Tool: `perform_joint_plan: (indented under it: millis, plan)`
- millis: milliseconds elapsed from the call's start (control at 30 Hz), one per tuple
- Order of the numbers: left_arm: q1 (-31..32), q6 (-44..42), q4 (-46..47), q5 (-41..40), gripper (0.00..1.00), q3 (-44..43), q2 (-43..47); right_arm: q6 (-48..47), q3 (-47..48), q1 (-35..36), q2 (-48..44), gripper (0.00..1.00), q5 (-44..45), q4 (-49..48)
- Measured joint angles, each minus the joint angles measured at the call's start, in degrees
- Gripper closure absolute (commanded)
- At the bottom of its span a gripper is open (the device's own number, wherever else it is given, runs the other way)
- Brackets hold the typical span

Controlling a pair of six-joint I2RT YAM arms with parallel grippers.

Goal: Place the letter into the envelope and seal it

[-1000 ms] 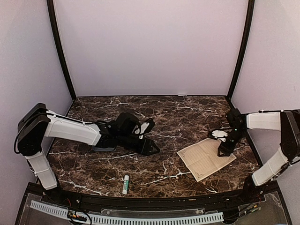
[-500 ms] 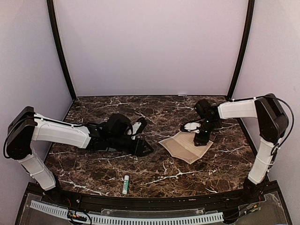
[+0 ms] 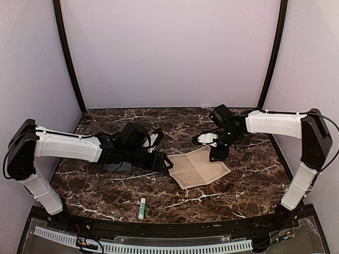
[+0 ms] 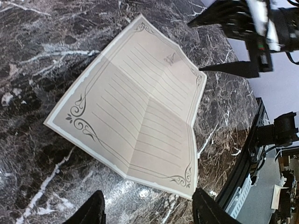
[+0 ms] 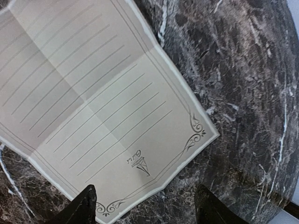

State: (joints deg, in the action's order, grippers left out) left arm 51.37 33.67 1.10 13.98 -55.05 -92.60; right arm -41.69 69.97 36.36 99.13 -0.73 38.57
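Observation:
The cream letter [image 3: 198,167] lies opened out mid-table, creased, its ornate border and printed lines facing up. My left gripper [image 3: 169,164] hovers at the letter's left corner. In the left wrist view its jaws [image 4: 148,212] are open and empty, the letter [image 4: 135,107] just ahead of them. My right gripper [image 3: 216,155] hovers over the letter's far right edge. In the right wrist view it [image 5: 149,210] is open, straddling the letter [image 5: 93,102] at its emblem end, gripping nothing. A grey-blue sliver of the envelope [image 3: 117,166] shows under the left arm.
A glue stick [image 3: 142,208] lies near the front edge, left of centre. The dark marble table [image 3: 249,185] ends at a black front rail [image 3: 159,228]. Purple walls close the back and sides. The right arm [image 4: 243,28] shows beyond the letter in the left wrist view.
The right arm has swept left, bringing the letter from the right side to mid-table. The left gripper has opened wider and now sits at the letter's left corner.

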Motion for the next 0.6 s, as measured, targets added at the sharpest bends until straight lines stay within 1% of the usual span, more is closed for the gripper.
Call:
perform_joint_plan:
  millis: [200,300,367,467,533,600]
  plan:
    - [-4.28,-2.73,-6.38,0.61,0.36,-7.96,-2.08,1.42,-2.8,-0.13,-14.16,0.29,-3.85,0.02]
    - [-6.86,-4.74,-8.81,1.2,0.35,-12.37,-5.25,1.64,-7.67,-0.98,-19.32,0.29,-5.88,-0.81]
    - [-8.39,-6.93,-11.06,1.97,0.34,-16.44,-8.46,1.73,-10.45,-1.99,-21.14,0.29,-7.08,-0.87]
    - [-10.05,-10.67,-15.17,3.06,0.33,-25.44,-15.12,2.01,-14.4,-4.2,-23.39,0.28,-9.49,-1.68]
    - [-10.45,-12.46,-17.64,3.85,0.33,-31.95,-20.22,2.54,-16.61,-5.68,-24.65,0.28,-11.45,-3.15]
    - [-10.58,-13.29,-19.37,5.11,0.33,-36.5,-24.63,3.21,-17.94,-6.58,-25.27,0.28,-13.09,-4.81]
